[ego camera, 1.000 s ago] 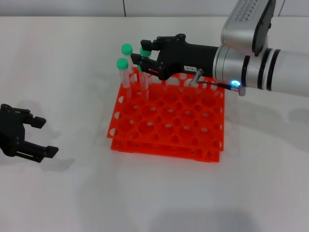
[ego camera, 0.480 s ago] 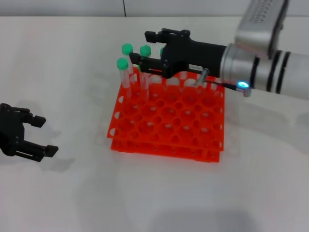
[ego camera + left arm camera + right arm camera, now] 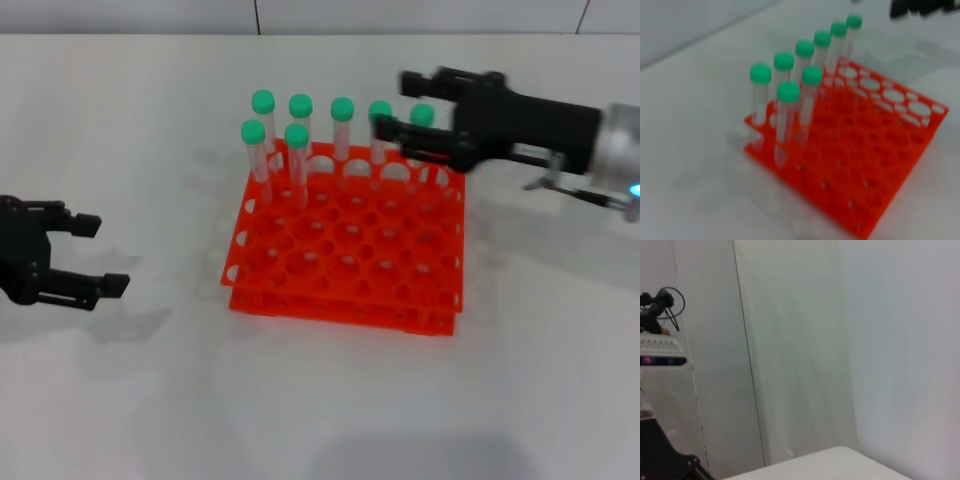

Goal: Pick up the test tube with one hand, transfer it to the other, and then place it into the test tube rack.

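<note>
Head view: right gripper point(image 3: 392, 137), jaws apart and holding nothing, hangs over the test tube rack point(image 3: 346, 296) far right corner; the test tube point(image 3: 297, 165) stands upright in the second row, leftward; left gripper point(image 3: 95, 255) open, moving well left

The tube point(image 3: 297, 160), clear with a green cap, stands upright in the orange-red rack point(image 3: 345, 245), second row, well left of the open right claw point(image 3: 393, 113).
</note>
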Action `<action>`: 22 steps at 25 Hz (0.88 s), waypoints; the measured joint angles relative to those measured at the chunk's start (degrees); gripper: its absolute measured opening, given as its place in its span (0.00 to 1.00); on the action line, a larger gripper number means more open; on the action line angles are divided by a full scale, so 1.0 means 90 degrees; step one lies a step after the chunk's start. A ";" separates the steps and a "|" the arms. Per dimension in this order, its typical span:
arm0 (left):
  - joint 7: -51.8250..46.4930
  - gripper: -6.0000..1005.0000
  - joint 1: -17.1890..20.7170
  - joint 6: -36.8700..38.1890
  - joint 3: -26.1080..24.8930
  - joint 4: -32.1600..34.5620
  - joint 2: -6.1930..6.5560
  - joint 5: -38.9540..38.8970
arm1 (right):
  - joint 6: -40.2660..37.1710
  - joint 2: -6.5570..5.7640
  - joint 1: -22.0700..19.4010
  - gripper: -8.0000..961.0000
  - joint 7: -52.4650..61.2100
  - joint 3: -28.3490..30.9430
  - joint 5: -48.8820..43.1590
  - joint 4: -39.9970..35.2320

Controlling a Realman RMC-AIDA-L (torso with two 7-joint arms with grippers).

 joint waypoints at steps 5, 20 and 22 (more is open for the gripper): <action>0.0104 0.88 0.0159 -0.0012 -0.0158 -0.0047 -0.0106 -0.0451 | -0.0856 -0.0077 -0.0265 0.69 0.0785 0.1372 -0.1725 -0.0266; 0.0102 0.88 0.0252 -0.0008 -0.0178 -0.0262 -0.0311 -0.1188 | -0.2346 -0.0278 -0.0252 0.69 0.1234 0.2889 -0.3898 -0.0663; 0.0111 0.88 0.0246 -0.0007 -0.0159 -0.0272 -0.0320 -0.1190 | -0.2383 -0.0292 -0.0251 0.69 0.1236 0.2892 -0.3899 -0.0664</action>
